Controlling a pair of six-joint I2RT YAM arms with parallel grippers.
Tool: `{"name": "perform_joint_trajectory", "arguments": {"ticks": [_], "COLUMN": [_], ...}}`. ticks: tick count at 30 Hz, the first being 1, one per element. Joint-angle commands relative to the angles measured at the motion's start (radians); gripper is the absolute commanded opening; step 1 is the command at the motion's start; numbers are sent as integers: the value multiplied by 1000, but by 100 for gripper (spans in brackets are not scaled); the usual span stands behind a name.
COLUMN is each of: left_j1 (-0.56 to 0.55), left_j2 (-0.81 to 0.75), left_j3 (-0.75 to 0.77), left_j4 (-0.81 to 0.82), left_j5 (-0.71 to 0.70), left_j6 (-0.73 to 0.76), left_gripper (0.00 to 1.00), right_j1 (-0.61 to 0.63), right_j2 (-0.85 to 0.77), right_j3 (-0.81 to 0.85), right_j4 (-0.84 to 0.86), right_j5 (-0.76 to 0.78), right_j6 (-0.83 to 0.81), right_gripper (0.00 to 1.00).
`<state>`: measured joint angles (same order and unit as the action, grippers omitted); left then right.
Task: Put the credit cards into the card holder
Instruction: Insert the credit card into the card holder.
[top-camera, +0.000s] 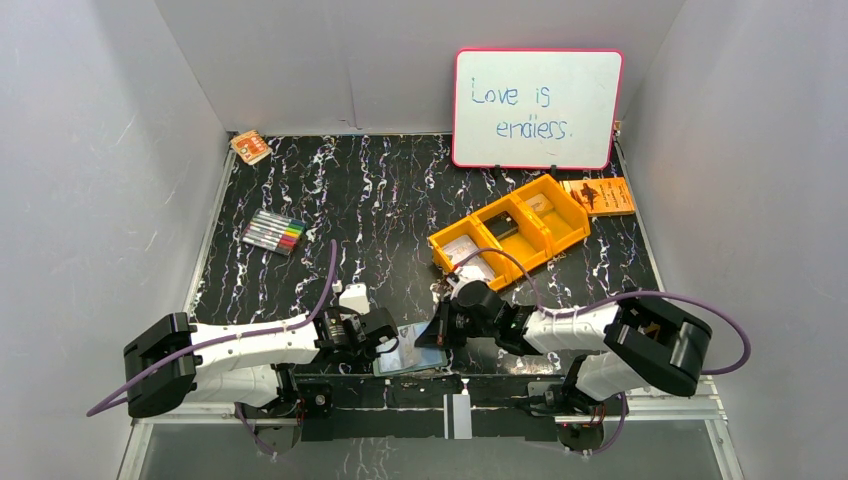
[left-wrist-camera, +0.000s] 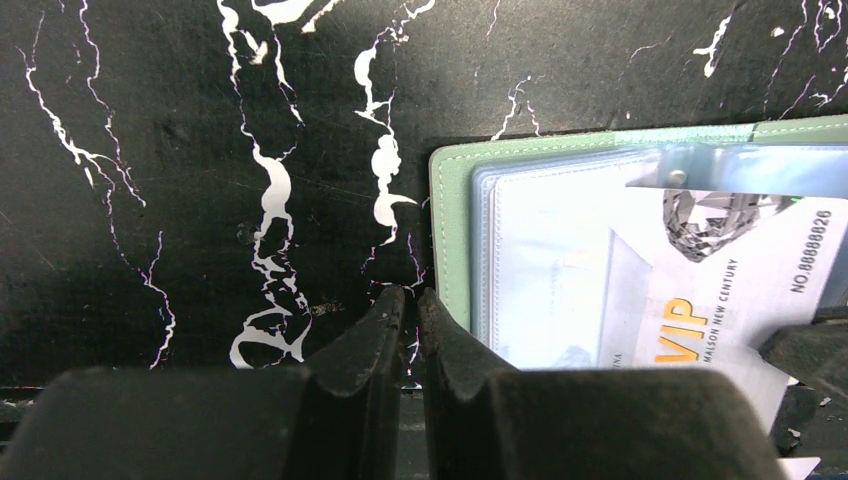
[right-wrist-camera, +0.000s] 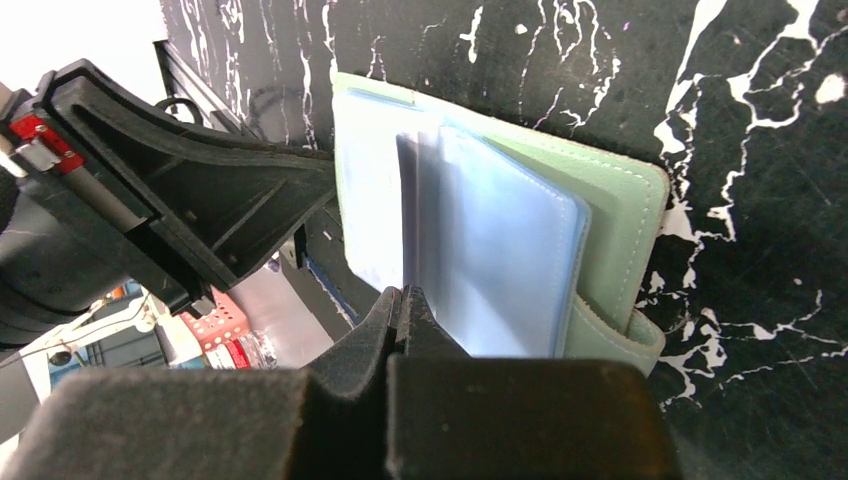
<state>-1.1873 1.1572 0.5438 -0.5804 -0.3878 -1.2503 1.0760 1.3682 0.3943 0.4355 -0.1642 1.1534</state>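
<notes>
A: Card holder (top-camera: 410, 350) lies open at near table edge between both arms. Left gripper (left-wrist-camera: 410, 330) nearly closed, pinching nothing visible.

B: Right gripper (right-wrist-camera: 402, 310) closed on the VIP card. VIP card (left-wrist-camera: 700, 290) half in; slide flat, steady cover

Both arms (top-camera: 240, 350) lie low, jaws nearly or fully closed.
</notes>
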Motion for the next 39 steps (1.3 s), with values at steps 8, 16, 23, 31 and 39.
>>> {"name": "perform_joint_trajectory", "arguments": {"ticks": [8, 16, 23, 31, 39], "left_j1": [3, 3, 2, 3, 3], "left_j2": [11, 18, 22, 29, 33], "left_j3": [-44, -46, -53, -50, -50], "left_j4": [11, 26, 34, 41, 47], "left_j5": [26, 36, 43, 44, 46], "left_j6": [-20, -18, -17, -11, -9], "left_gripper": [8, 8, 7, 6, 6], "right_j1": [6, 11, 25, 38, 52], "right_j2": [35, 82, 93, 146, 183], "right_j3": [-39, -14, -15, 36, 74], "right_j4": [87, 46, 32, 27, 24], "right_j5": [42, 71, 132, 115, 87], "right_j6": [60, 94, 138, 118, 88], "right_gripper": [0, 0, 0, 0, 0]}}
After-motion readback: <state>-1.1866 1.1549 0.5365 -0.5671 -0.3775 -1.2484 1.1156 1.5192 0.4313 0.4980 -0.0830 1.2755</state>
